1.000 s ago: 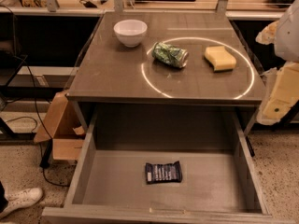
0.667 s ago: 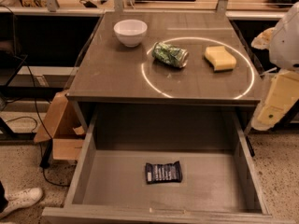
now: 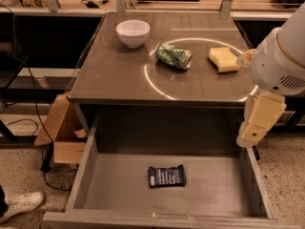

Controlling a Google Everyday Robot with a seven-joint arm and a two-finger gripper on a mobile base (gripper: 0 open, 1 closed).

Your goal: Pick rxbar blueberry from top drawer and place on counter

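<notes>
The rxbar blueberry (image 3: 166,176), a dark navy flat wrapper with white print, lies flat on the bottom of the open top drawer (image 3: 114,190), a little in front of its middle. The counter (image 3: 119,75) is above the drawer and shows a bright light ring. My arm comes in from the right edge. My gripper (image 3: 252,130) hangs as a cream-coloured piece over the drawer's right side wall, up and to the right of the bar and well apart from it.
On the counter stand a white bowl (image 3: 133,33), a crushed green can (image 3: 173,56) and a yellow sponge (image 3: 223,60). A cardboard box (image 3: 62,132) sits on the floor left of the drawer. A shoe (image 3: 19,206) shows at the bottom left.
My arm has moved left and further into view, now covering the counter's right edge and reaching over the drawer's right wall. The bar has not moved.
</notes>
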